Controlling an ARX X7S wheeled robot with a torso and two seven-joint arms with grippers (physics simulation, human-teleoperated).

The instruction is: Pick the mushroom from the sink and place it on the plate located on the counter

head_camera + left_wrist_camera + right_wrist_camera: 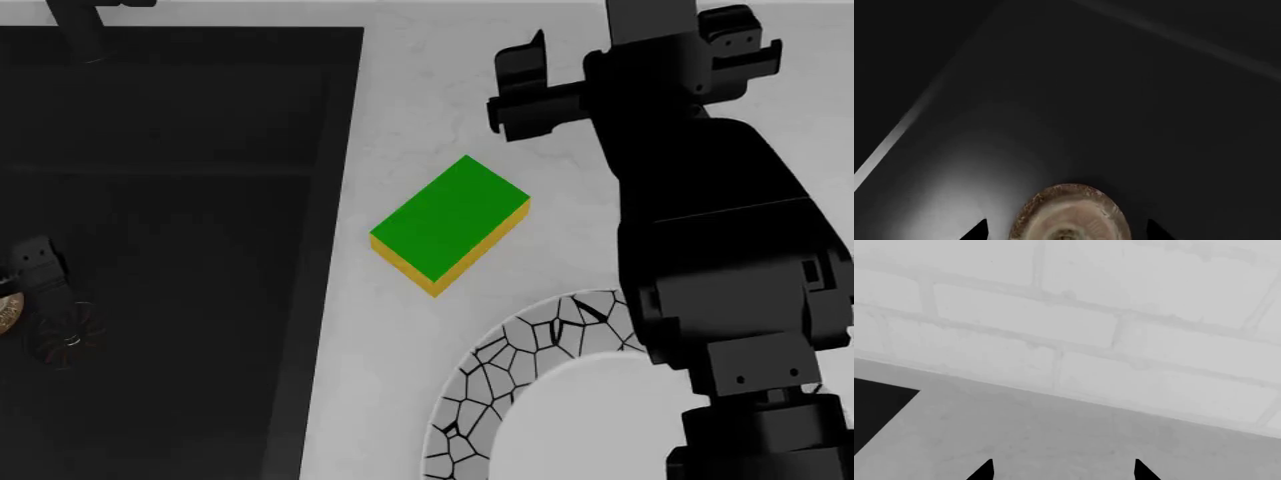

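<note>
The tan mushroom [1071, 215] with its brown-ringed cap lies on the floor of the black sink [1074, 100]. It sits between the two fingertips of my left gripper [1067, 232], which is open, with a gap on each side of the cap. In the head view the left gripper [38, 300] is down in the sink [174, 150] at the far left, and only a sliver of the mushroom [6, 312] shows at the frame's edge. The crackle-rimmed white plate [514, 385] rests on the counter [400, 100] at the front. My right gripper [1064, 471] is open and empty over the counter.
A green sponge with a yellow underside [447, 222] lies on the counter between the sink and the plate. The right arm [707, 230] stands over the plate's right side. A dark faucet [83, 25] rises at the sink's back edge. A pale brick wall [1087, 315] backs the counter.
</note>
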